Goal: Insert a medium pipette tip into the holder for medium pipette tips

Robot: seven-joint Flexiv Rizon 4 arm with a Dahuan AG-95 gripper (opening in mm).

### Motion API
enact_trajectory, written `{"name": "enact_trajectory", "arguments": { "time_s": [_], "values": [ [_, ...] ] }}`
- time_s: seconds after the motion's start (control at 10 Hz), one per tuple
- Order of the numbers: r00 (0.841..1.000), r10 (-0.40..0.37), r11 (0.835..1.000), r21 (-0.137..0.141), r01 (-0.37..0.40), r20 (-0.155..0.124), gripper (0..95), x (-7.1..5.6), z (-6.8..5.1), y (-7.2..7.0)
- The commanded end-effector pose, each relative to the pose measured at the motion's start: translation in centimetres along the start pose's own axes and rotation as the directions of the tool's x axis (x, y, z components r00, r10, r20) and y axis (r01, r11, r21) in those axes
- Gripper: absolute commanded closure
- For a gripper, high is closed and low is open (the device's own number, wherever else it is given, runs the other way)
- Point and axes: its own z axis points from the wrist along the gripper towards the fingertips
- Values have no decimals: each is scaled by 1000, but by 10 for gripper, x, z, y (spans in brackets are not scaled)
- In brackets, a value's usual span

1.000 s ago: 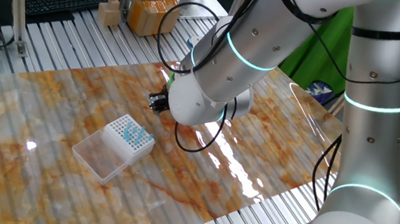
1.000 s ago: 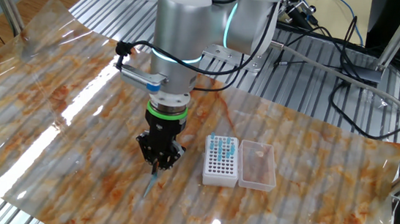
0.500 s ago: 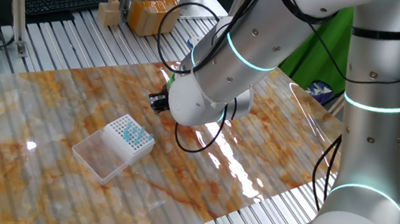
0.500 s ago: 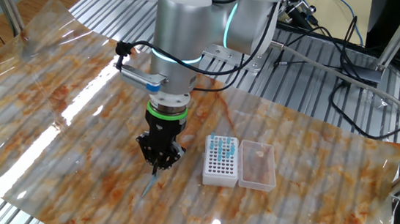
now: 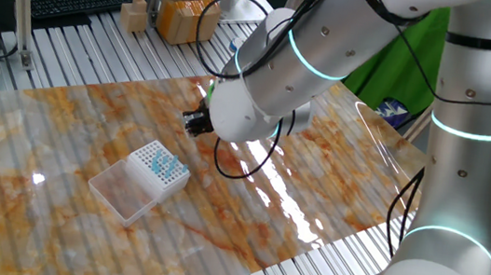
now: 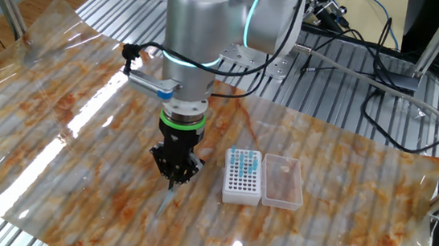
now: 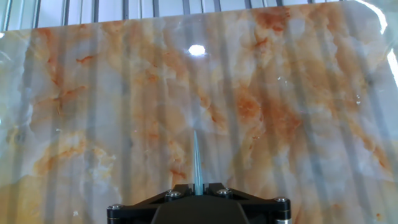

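Observation:
My gripper [image 6: 175, 178] is shut on the medium pipette tip [image 7: 196, 160], a thin pale-blue tapered tip that points out from between the jaws toward the marbled sheet. In the other fixed view the tip [image 6: 168, 194] hangs just above the sheet, left of the holder for medium pipette tips [image 6: 242, 176]. The holder is a small white box with a gridded top, a cluster of light-blue tips and a clear lid [image 6: 282, 180] open at its side. It also shows in one fixed view [image 5: 158, 170], below and left of the arm; the gripper is visible there.
A glossy marbled sheet [image 6: 83, 128] covers the slatted metal table [image 6: 339, 103]. Cables lie at the back right [image 6: 374, 51]. Cardboard boxes [image 5: 186, 13] and a keyboard [image 5: 79, 0] sit beyond the sheet's far edge.
The arm has lifted and shifted slightly; the gripper with the tip has risen a little. The holder has not moved.

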Motion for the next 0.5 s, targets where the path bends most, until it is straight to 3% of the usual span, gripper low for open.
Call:
{"name": "enact_trajectory", "arguments": {
  "time_s": [0.1, 0.5],
  "values": [
    [999, 13, 1000, 4, -13, -46, 950, -1, -5, 2],
    [989, 52, 999, 13, -50, -138, 950, -1, -20, 10]
  ]
}}
